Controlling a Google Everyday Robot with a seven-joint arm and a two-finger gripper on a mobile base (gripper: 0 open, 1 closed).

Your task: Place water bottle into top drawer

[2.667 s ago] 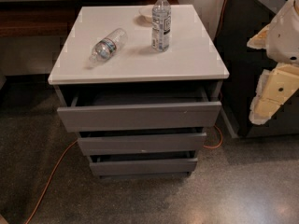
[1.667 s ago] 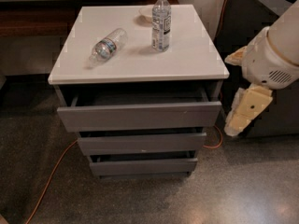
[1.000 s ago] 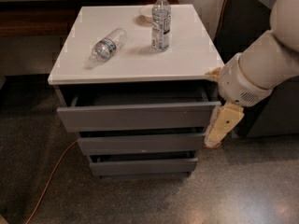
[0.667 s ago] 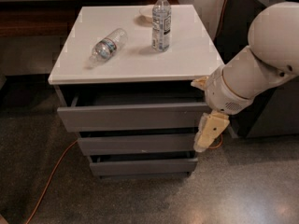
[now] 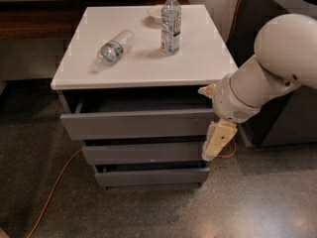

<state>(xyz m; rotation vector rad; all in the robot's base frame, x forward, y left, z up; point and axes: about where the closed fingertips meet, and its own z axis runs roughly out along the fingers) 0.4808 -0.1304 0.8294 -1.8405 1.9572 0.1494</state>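
Observation:
The water bottle (image 5: pixel 114 47), small and clear with a blue-green label band, lies on its side at the left of the white cabinet top (image 5: pixel 198 58). The top drawer (image 5: pixel 138 124) is pulled out a little, with a dark gap showing behind its grey front. My gripper (image 5: pixel 217 142) hangs pointing down at the right end of the drawer fronts, level with the top drawer and well away from the water bottle. My white arm (image 5: pixel 267 73) reaches in from the right.
A taller clear bottle (image 5: pixel 170 23) stands upright at the back of the top, with a small white dish (image 5: pixel 154 13) behind it. Two lower drawers (image 5: pixel 143 152) are nearly closed. An orange cable (image 5: pixel 54 192) runs over the floor at the left. A dark cabinet (image 5: pixel 285 118) stands at the right.
My arm has swung in from the far right, leftward and down, bringing the gripper to the cabinet's right front corner. The bottles and drawers have not moved.

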